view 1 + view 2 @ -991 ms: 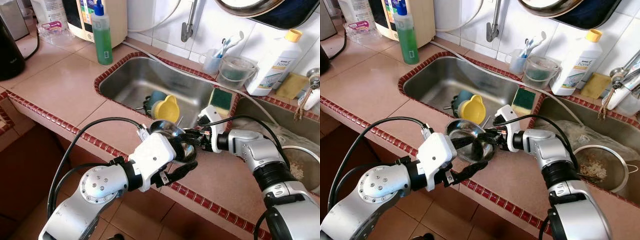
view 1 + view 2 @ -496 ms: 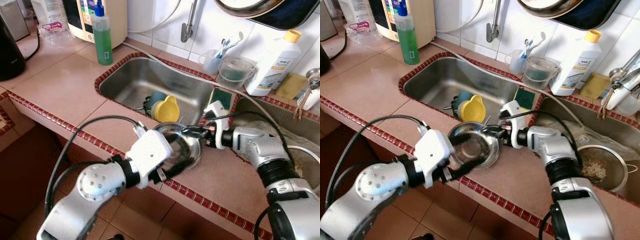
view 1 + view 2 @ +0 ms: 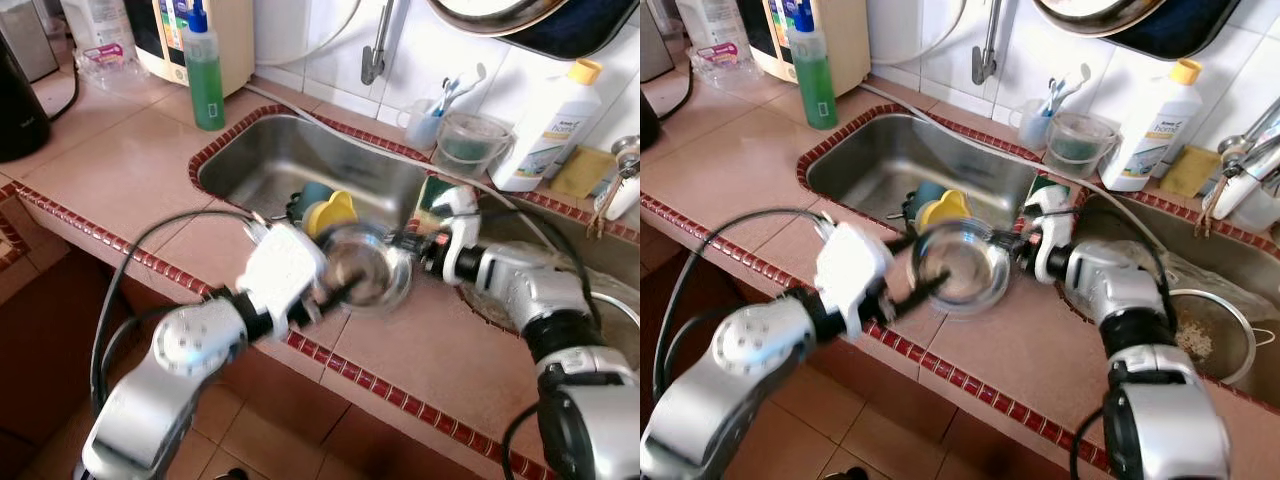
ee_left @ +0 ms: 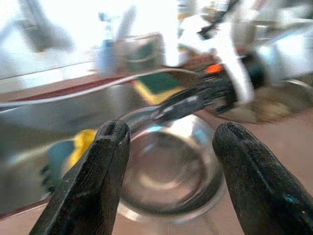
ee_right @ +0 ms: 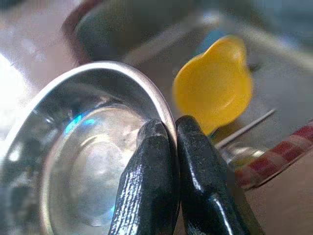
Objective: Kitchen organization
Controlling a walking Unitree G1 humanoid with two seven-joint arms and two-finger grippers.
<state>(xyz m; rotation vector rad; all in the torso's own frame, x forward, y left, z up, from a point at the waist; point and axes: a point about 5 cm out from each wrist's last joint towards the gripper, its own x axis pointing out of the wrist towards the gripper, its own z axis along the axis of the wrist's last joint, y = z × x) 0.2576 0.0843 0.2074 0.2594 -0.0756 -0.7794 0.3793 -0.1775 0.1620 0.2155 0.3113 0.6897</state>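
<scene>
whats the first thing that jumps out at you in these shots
A shiny steel bowl sits at the centre, over the counter edge just in front of the sink. The right gripper pinches its rim, while the left gripper is open with its fingers on either side of the bowl. Behind it, a yellow cup lies in the sink.

White detergent bottle (image 3: 1148, 128), well beyond right gripper (image 3: 1018, 243) by the wall: label reads "home". Other labels too blurred to read.

Right tool (image 3: 1018, 245) has carried the steel bowl (image 3: 965, 268) toward the sink (image 3: 870, 150).
</scene>
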